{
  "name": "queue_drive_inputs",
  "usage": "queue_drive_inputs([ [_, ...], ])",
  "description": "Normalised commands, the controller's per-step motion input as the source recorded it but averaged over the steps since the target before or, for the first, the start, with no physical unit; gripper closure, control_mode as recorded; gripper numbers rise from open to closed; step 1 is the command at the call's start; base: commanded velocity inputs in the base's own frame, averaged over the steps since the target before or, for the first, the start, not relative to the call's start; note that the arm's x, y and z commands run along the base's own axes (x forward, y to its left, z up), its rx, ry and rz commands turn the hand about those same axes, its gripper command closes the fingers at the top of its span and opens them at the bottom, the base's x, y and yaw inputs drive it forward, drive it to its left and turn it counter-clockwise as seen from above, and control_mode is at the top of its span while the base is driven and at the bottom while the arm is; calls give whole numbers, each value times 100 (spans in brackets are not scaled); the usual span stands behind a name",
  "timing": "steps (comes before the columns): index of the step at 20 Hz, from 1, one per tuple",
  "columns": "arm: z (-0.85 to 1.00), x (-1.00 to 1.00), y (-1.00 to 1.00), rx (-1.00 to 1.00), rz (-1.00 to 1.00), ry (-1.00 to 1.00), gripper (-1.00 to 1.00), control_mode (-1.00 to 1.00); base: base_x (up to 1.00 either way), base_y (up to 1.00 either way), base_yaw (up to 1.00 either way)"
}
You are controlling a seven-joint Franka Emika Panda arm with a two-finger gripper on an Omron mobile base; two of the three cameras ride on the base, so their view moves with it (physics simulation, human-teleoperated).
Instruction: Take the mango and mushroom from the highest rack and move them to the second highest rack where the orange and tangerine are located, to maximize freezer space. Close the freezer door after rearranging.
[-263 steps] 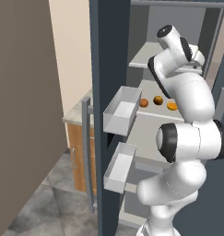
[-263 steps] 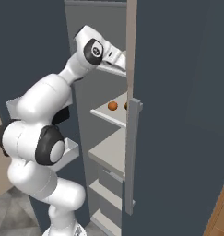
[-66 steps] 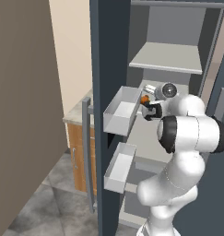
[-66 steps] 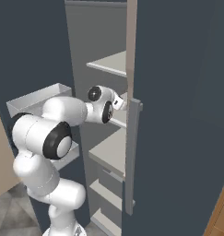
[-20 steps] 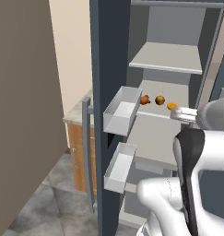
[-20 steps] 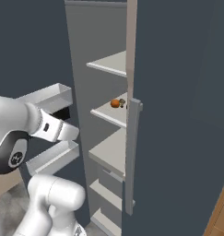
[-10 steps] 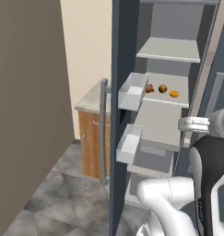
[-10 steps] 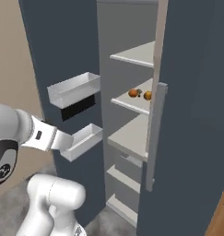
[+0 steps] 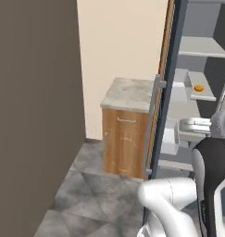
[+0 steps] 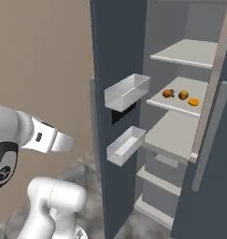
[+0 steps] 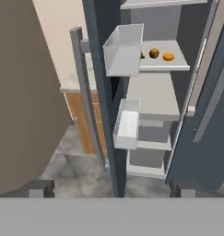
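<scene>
1. We have our gripper (image 11: pixel 111 190) wide open and empty, its two tips far apart, looking at the freezer from outside the open door (image 11: pixel 103 83).
2. The fruits lie in a row near the front edge of the second rack (image 10: pixel 180 103): four pieces (image 10: pixel 183 95) show there, and we cannot tell mango from mushroom, orange or tangerine at this size.
3. The top rack (image 10: pixel 189 51) looks bare, so we judge that closing the door is what remains.
4. Risks: the door bins (image 10: pixel 127 91) jut toward the racks and may snag our arm; a push near the hinge could slip; a hard swing could roll the pieces off the edge.
</scene>
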Motion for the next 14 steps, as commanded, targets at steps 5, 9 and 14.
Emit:
queue_drive_inputs([
  [5,0,0,0,0,0,0,-100,100,12,99,-39],
  [9,0,0,0,0,0,0,-100,100,25,86,-47],
  [14,0,0,0,0,0,0,-100,100,36,77,-52],
])
